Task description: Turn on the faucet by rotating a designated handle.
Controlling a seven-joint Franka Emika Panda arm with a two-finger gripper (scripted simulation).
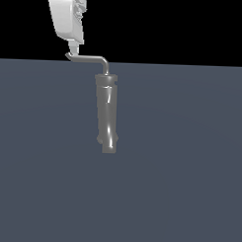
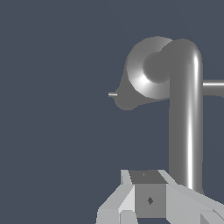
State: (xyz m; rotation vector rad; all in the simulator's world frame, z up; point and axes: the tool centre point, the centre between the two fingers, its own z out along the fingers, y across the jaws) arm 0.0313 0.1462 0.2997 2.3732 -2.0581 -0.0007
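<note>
Flat slate floor, black backdrop. Faucet [image 1: 106, 115] centre frame; handle [image 1: 90, 58] juts upper left for leverage. Gripper [image 1: 72, 48] touches its tip; finger spread unclear.

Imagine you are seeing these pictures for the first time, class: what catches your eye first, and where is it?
The glossy grey faucet stands out first, alone in the middle of the flat dark floor. Next comes the thin L-shaped handle rising from its top end towards the exterior view's left. There the white pincer comes down from the upper left onto the handle's tip.
</note>
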